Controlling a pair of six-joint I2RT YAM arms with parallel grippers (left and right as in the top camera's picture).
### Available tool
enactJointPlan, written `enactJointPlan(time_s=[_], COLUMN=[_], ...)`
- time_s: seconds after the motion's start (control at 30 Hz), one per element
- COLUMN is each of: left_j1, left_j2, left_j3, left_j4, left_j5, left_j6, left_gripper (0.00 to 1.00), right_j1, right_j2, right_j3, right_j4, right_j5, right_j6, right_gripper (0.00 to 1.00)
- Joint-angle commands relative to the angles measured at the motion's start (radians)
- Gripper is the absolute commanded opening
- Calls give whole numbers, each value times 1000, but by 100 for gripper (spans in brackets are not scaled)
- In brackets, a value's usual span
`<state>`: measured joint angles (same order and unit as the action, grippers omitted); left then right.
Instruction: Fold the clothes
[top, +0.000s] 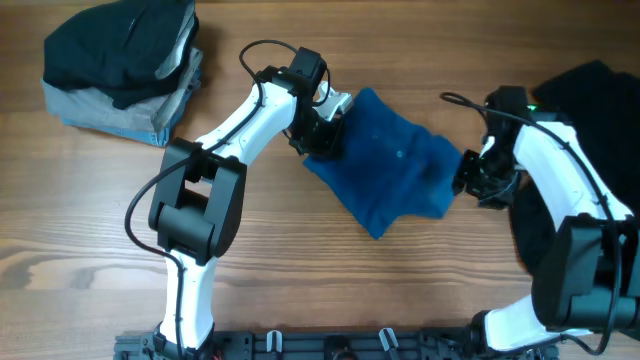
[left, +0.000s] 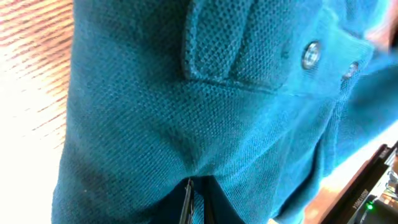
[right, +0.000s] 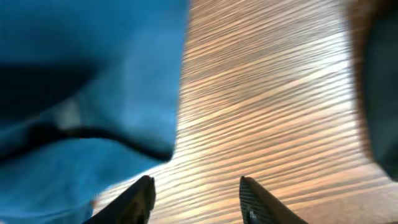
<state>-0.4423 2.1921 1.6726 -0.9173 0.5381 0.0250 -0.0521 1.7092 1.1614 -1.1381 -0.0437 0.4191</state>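
The deep-blue collared shirt (top: 400, 165) lies bunched at the table's middle. My left gripper (top: 322, 138) is at its left edge, shut on a fold of the shirt (left: 205, 106); the collar and buttons show in the left wrist view. My right gripper (top: 470, 180) is at the shirt's right edge, open and empty just above the wood, with the shirt's edge (right: 87, 93) to its left. A loose black garment (top: 590, 130) lies at the far right. Folded black and pale denim-grey pieces (top: 125, 65) are stacked at the back left.
The wooden table (top: 300, 260) shows bare wood in front of the shirt and between the shirt and the folded stack. The black garment's edge (right: 382, 81) is at the right of the right wrist view.
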Motion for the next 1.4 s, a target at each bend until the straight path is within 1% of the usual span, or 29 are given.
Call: enactJointPlan(time_s=[0.0, 0.03, 0.1, 0.13, 0.17, 0.2, 0.23, 0.27, 0.33, 0.4, 0.43, 0.47, 0.5, 0.53, 0.57, 0.63, 0.67, 0.7, 0.73, 0.8, 0.87, 0.97, 1.0, 1.07, 1.2, 1.23, 1.3, 1.33, 1.37], left_j1=[-1, 0, 0, 0, 5, 8, 12, 19, 34, 53, 60, 67, 72, 77, 80, 81, 81, 80, 80, 75, 71, 71, 68, 50, -21, -39, -87, -121, -138], left_j2=[8, 8, 8, 7, 7, 7, 6, 5, -2, -16, -28, -45, -61, -70, -70, -68, -67, -67, -66, -49, -6, 53, 80, 132, 175, 179, 190, 203, 211], left_j3=[-17, -17, -17, -16, -4, 6, 19, 43, 82, 111, 122, 127, 127, 127, 127, 127, 127, 127, 127, 127, 127, 127, 127, 127, 127, 127, 127, 127, 127], left_j4=[19, 21, 24, 27, 25, 23, 20, 18, 15, -4, -32, -77, -122, -157, -161, -126, -89, -56, -21, 27, 43, 69, 77, 80, 76, 76, 66, 57, 51], left_j5=[-64, -63, -52, -34, 17, 41, 66, 107, 127, 130, 141, 154, 153, 147, 137, 66, 29, 33, 32, 25, 13, 15, 27, 94, 120, 120, 88, 4, -25], left_j6=[-34, -38, -41, -41, -41, -41, -41, -41, -41, -41, -40, -40, -33, -29, -28, -5, -3, -2, 13, 78, 137, 156, 165, 215, 215, 215, 224, 226, 226], left_gripper=[8, 8, 6, 6, 8, 10, 10, 10, 8, 8, 12, 21, 37, 51, 63, 75, 84, 91, 92, 89, 92, 96, 100, 100, 100, 97, 78, 58, 45], right_j1=[-77, -83, -80, -71, -37, -19, 5, 42, 108, 139, 141, 140, 140, 140, 140, 140, 140, 140, 140, 140, 140, 140, 140, 140, 140, 140, 140, 140, 140], right_j2=[-2, -6, -32, -40, -39, -37, -37, -29, 3, 42, 65, 89, 105, 114, 114, 112, 112, 112, 112, 112, 112, 112, 112, 112, 112, 112, 112, 112, 112], right_j3=[32, 41, 46, 46, 39, 29, 13, -15, -84, -159, -192, -223, -237, -238, -238, -238, -238, -238, -238, -238, -238, -238, -238, -238, -238, -238, -238, -238, -238], right_j4=[11, 27, 61, 64, 104, 136, 176, 237, 340, 438, 487, 549, 587, 605, 612, 624, 624, 620, 615, 610, 592, 584, 584, 592, 594, 596, 599, 598, 597], right_j5=[-34, -123, -479, -591, -679, -670, -637, -558, -418, -380, -367, -367, -369, -372, -372, -372, -372, -372, -371, -372, -372, -372, -372, -371, -372, -371, -372, -372, -372], right_j6=[-69, -168, -498, -568, -580, -557, -495, -391, -227, -115, -63, -21, -10, -9, -9, -9, -13, -27, -29, -53, -54, -54, -54, -54, -53, -53, -53, -53, -53], right_gripper=[49, 47, 51, 52, 47, 38, 24, 12, 4, 4, 4, 4, 4, 4, 4, 5, 5, 6, 7, 7, 8, 8, 8, 8, 9, 8, 9, 9, 9])
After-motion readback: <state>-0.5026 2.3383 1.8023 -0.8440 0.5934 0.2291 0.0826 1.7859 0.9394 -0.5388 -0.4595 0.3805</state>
